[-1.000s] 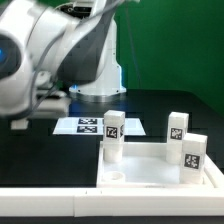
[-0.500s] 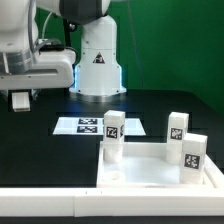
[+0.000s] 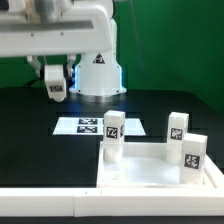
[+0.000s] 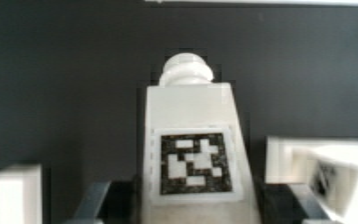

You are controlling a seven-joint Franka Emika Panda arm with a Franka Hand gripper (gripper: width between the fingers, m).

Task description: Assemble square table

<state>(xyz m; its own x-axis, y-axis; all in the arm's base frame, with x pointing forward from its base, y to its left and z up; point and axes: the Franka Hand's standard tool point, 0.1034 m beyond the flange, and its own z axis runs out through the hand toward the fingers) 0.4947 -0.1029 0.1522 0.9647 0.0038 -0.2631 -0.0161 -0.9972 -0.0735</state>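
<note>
Leg (image 4: 195, 140), a white tagged peg, sits clamped between the jaws in the wrist view, carried high over the black bench (image 3: 30, 120). It looks light, stiff and smooth, best held across its flat sides. The tabletop (image 3: 150, 172) lies near the front, three legs (image 3: 111, 135) already upright on it, the marker board (image 3: 95, 126) behind.

Robotics lab: a white arm (image 3: 70, 35) is standing on a black bench (image 3: 30, 125) before a green backdrop (image 3: 165, 40); a marker board (image 3: 90, 126) is lying flat, and tagged white parts (image 3: 178, 128) are sitting nearby.
</note>
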